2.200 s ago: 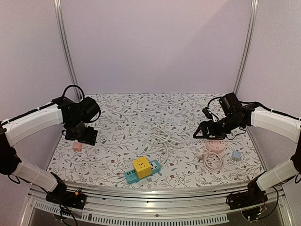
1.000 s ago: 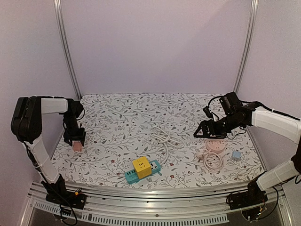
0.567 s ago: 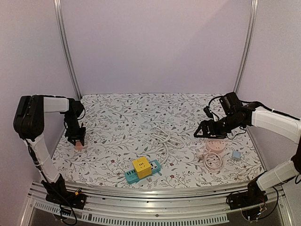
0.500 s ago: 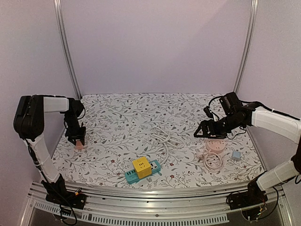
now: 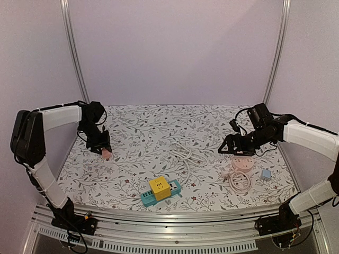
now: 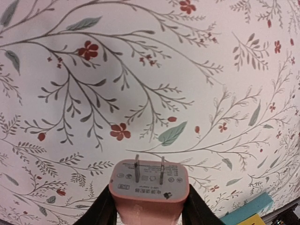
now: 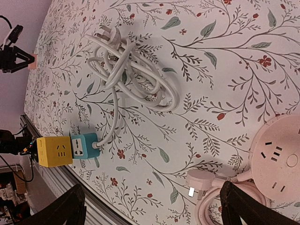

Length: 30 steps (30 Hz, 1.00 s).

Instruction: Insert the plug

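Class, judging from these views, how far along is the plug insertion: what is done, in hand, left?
Done: the left fingers clamp the pink plug. In hand: bringing it to the teal power strip, not yet near. Left: line up the prongs and push them in.

All I see from here is plain lilac walls (image 5: 175, 53), two metal corner posts (image 5: 74, 53), and a tabletop (image 5: 143, 127) in white floral print with an aluminium rail (image 5: 175, 218) up front. Soft, even light.
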{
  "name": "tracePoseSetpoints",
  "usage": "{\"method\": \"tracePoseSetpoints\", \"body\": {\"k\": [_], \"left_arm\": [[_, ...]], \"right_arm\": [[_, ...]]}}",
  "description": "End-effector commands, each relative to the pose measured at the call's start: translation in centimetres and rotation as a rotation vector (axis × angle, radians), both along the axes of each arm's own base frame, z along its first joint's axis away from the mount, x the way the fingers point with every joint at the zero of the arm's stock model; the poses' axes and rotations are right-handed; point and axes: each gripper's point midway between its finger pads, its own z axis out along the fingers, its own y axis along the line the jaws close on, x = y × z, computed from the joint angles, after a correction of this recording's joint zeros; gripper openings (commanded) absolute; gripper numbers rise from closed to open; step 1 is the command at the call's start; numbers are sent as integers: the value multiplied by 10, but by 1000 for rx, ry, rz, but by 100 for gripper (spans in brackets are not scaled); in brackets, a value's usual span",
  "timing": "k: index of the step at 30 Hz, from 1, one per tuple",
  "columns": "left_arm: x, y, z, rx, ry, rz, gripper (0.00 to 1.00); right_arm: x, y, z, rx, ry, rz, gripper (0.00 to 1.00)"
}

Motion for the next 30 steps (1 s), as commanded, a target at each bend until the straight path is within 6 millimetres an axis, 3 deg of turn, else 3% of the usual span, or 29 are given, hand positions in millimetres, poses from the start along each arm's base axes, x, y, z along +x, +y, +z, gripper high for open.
{"method": "tracePoseSetpoints", "body": {"k": [1,3,8,17,24,30], "left_arm": [[29,-61,41,-187,-152,35,23],[39,-88,59,-261,-211,49,21],[56,-153,96,-432,-335,136,0],[62,-273,145,-771,-413,225,0],[57,-335,164,-955,-370,382,0],[46,-372,173,-1089,-320,504,0]], "right_arm": [[7,3,18,38,-43,-19,99],[10,4,24,48,-57,-22,99],[20,6,44,80,-118,-51,99],[40,10,96,181,-279,-122,99],[48,2,139,252,-450,-207,99],[50,-8,167,290,-567,-270,99]]}}
